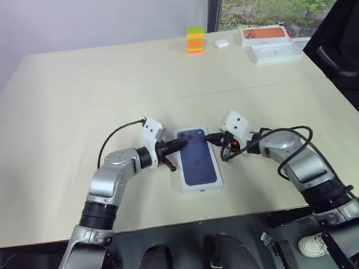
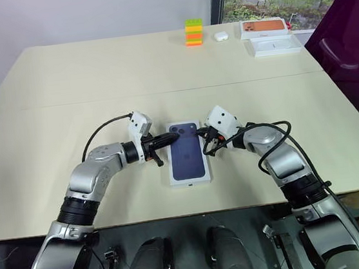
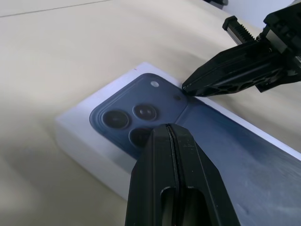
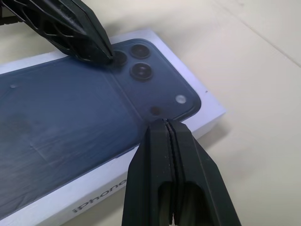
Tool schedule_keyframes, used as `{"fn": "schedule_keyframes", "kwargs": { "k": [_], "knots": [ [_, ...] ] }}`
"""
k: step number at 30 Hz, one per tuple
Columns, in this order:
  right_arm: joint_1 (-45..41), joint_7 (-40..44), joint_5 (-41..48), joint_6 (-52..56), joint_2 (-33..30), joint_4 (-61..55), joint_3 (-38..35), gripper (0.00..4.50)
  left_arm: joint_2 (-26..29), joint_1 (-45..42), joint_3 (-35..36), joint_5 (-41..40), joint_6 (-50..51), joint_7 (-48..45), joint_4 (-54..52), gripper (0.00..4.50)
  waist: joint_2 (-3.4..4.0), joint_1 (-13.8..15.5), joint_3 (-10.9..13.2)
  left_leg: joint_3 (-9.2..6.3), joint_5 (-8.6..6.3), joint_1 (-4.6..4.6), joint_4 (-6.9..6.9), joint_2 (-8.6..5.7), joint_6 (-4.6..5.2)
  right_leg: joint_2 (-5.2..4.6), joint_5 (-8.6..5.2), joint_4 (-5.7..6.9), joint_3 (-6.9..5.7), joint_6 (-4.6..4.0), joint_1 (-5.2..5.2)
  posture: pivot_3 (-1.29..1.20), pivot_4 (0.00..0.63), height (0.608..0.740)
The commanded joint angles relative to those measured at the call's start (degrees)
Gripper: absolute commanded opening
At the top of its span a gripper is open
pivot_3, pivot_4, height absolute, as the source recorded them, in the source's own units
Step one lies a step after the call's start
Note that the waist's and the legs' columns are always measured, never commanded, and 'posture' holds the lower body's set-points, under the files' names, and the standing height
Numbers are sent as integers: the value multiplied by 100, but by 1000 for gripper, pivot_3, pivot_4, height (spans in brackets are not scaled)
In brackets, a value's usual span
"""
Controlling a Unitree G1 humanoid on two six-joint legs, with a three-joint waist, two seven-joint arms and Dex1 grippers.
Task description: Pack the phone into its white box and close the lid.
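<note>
The lid (image 1: 198, 159), white with a dark blue phone back printed on top, lies flat on the table in front of me, covering the white box. The phone is hidden. My left gripper (image 1: 182, 143) is shut, its tip resting over the printed camera cluster at the lid's far left corner (image 3: 141, 113). My right gripper (image 1: 209, 139) is shut too, its tip at the lid's far right edge (image 4: 188, 106). The two tips point toward each other across the lid's far end, a short gap apart. Neither gripper holds anything.
At the table's far right stand a white box with an orange phone picture (image 1: 263, 33) and a white insert tray (image 1: 277, 50). A stack of coloured blocks (image 1: 195, 40) and a small white case (image 1: 221, 42) sit beside them. A dark chair (image 1: 344, 44) is at the right.
</note>
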Motion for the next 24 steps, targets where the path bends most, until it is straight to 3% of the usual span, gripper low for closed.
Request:
{"fn": "schedule_keyframes", "kwargs": {
  "k": [1,6,13,22,24],
  "knots": [
    [425,554,433,355,-301,-629,-64,46,335,368,-325,88,118,-400,-342,0,1,7,-1,-2,0,0,-1,0,0,0,-1,-1,-1,1,1,0,150,740],
    [849,910,550,524,-642,-1009,23,46,215,512,-267,-96,222,-395,-477,0,21,31,-25,-3,-1,11,1,-5,1,-8,-9,-14,-5,12,23,0,150,740],
    [1302,1751,1023,777,-1214,-1634,154,46,563,712,-477,0,-7,-825,-953,0,23,18,-31,-5,-10,12,0,-5,14,-7,-14,-21,-6,19,27,0,150,740],
    [480,1248,1663,953,-713,-1006,-828,46,1138,512,508,-102,-226,-629,-708,0,23,12,-27,-6,-10,-7,-2,-1,14,2,-5,-16,-6,4,0,0,150,740],
    [435,1237,1592,801,-783,-879,-946,587,1337,537,886,-245,-267,-673,-675,0,22,20,-26,-6,-10,-11,-2,-1,13,1,-6,-17,-7,6,-3,0,150,740]
  ]
}}
